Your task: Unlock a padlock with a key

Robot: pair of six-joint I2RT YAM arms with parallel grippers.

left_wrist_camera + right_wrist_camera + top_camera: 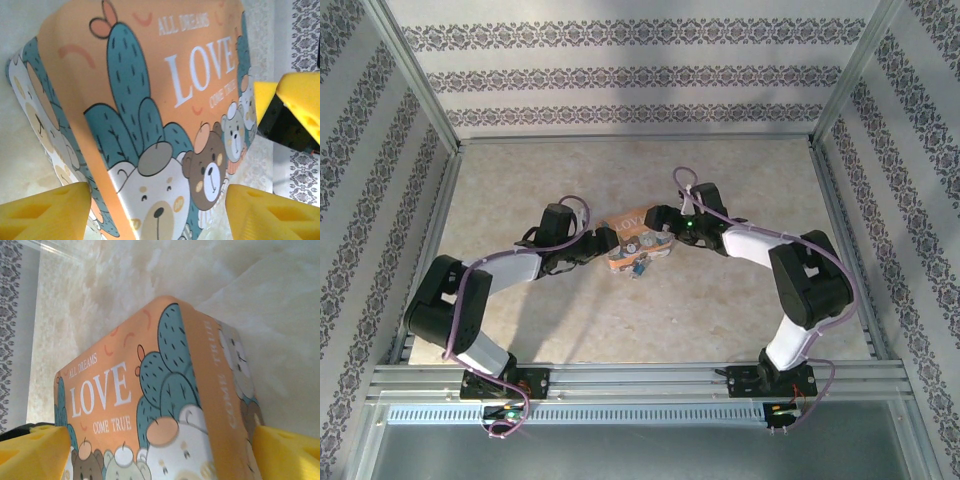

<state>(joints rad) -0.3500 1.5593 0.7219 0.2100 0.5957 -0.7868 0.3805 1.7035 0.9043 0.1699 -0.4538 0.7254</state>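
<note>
Silvery and teal, the padlock lies against the near edge of an orange box at mid-desk: small, hard, probably slick, best pinched across its body. Left tool and right tool straddle the box, fingers wide; neither clamps it. The overhead view places the padlock; the wrist views give the printed lid close up.

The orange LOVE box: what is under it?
The pale table lies under the box. Whatever sits right beneath it is covered. A tiny bluish thing, probably the padlock, shows at its near edge.
</note>
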